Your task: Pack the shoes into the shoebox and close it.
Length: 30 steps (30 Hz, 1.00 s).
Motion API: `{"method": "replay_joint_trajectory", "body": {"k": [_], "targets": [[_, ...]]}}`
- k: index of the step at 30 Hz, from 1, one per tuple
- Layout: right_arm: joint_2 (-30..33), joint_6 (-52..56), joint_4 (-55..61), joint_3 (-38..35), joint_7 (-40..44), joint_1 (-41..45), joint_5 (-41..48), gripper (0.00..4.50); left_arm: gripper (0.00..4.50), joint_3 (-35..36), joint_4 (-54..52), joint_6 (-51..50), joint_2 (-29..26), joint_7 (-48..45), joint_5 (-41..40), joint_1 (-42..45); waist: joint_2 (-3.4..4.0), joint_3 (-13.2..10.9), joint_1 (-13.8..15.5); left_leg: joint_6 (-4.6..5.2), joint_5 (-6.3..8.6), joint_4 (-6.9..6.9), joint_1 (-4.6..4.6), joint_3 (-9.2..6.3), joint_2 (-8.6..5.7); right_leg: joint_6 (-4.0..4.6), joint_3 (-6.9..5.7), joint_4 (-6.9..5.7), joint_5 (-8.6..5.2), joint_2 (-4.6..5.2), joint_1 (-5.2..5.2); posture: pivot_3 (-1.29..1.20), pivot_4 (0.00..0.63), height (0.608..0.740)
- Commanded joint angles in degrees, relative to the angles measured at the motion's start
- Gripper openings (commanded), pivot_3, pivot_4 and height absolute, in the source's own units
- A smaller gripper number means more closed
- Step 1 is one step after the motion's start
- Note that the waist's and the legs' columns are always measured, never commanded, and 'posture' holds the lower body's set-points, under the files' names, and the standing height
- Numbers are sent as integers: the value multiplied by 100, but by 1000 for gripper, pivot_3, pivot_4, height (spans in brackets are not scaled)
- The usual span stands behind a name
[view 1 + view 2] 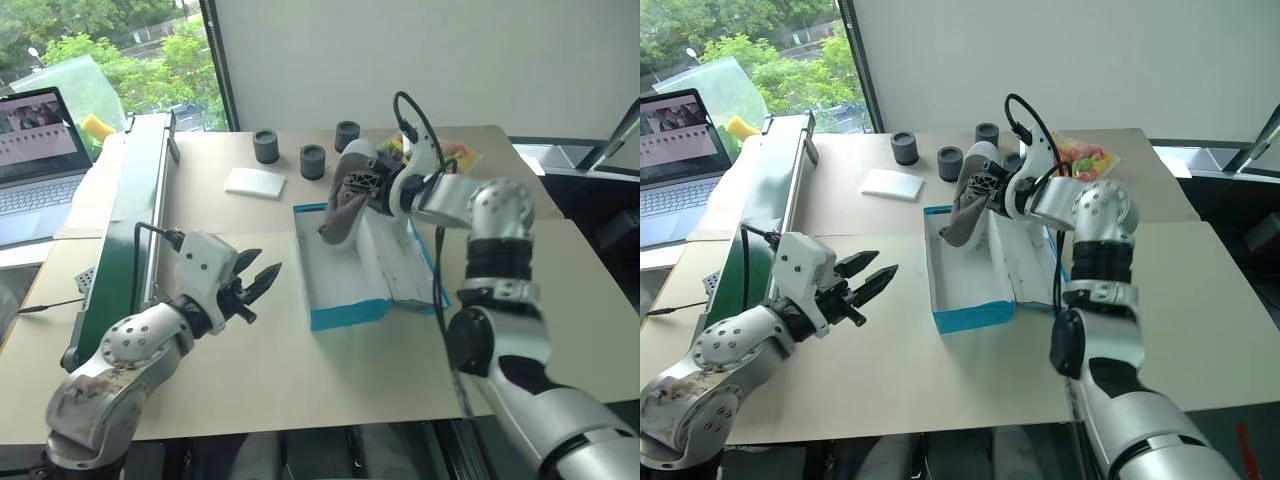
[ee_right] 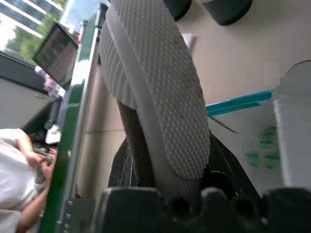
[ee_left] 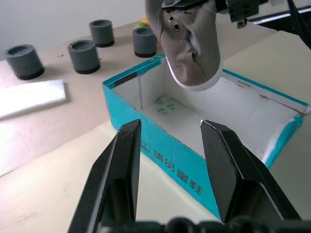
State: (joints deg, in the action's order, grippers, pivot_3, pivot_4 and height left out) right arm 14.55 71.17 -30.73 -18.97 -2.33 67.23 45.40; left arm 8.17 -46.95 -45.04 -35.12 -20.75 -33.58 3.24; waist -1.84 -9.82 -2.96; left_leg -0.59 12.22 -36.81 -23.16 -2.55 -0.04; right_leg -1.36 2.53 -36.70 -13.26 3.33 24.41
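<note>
The shoebox (image 1: 348,312) lies open in the middle of the table, bright blue outside and white inside, with its lid flap (image 1: 402,268) folded out to the right. A small dark grey shoe (image 1: 340,212) hangs toe-down over the box's far left corner, its knobbly sole (image 2: 160,82) facing the right wrist camera. My right gripper (image 1: 364,186) is shut on the shoe's heel end. Left of the box, my left gripper (image 1: 262,265) is level and pointing at it, open, with nothing between its fingers (image 3: 124,160).
Four short grey cups (image 1: 266,146) (image 1: 313,161) (image 1: 347,135) and a flat white pad (image 1: 255,181) sit behind the box. A long green frame (image 1: 130,215) runs along the table's left side, with a laptop (image 1: 40,160) beyond it. A person (image 2: 19,160) sits past the frame.
</note>
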Motion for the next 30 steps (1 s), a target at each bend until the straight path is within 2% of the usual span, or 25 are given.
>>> {"method": "replay_joint_trajectory", "body": {"k": [1,5,12,19,21,22,27,29,30], "targets": [[76,742,-398,445,380,383,-271,492,2067,105,-141,763,-274,-697,180,-275,1,0,-12,0,0,0,0,1,1,0,0,0,0,0,0,0,150,740],[92,931,-688,1044,667,315,-788,492,2067,57,-23,1012,-348,-968,190,-291,2,-2,22,0,0,-3,0,0,-2,0,-1,0,0,2,-4,0,150,740],[52,-227,-1348,2153,1480,81,-1981,492,2067,24,-30,1052,-283,-932,204,-178,3,-2,56,0,0,-6,-7,-5,-4,-3,-8,3,0,4,-2,0,150,740],[-112,-463,-1654,2169,1932,225,-2386,492,2067,-1,-131,1034,-239,-830,203,-199,4,-3,22,0,0,-6,1,-4,-1,-3,-4,-6,0,1,-2,0,150,740],[-178,-424,-1611,2039,1943,233,-2382,1474,2143,7,-139,1035,-244,-820,213,-224,4,-3,25,0,0,-6,2,-5,-2,-3,-4,-6,0,1,-4,0,150,740],[-207,-390,-1573,1983,1960,242,-2376,1651,2143,7,-144,1035,-251,-816,226,-236,4,-3,24,0,0,-6,3,-5,-2,-3,-4,-6,0,1,-4,0,150,740],[-318,-333,-1482,1853,1979,357,-2455,3460,2143,33,-114,1055,-273,-828,248,-253,4,-3,33,0,0,-6,2,-6,-2,-3,-4,-6,0,1,-4,0,150,740],[-319,-434,-1422,1792,1928,410,-2486,3952,2143,43,-92,1071,-277,-832,267,-263,4,-3,40,0,0,-6,2,-6,-2,-3,-5,-6,0,2,-4,0,150,740],[-307,-524,-1358,1780,1900,440,-2529,3952,2143,55,-79,1083,-280,-834,281,-271,5,-3,43,0,0,-6,2,-7,-3,-3,-5,-5,0,2,-4,0,150,740]]}}
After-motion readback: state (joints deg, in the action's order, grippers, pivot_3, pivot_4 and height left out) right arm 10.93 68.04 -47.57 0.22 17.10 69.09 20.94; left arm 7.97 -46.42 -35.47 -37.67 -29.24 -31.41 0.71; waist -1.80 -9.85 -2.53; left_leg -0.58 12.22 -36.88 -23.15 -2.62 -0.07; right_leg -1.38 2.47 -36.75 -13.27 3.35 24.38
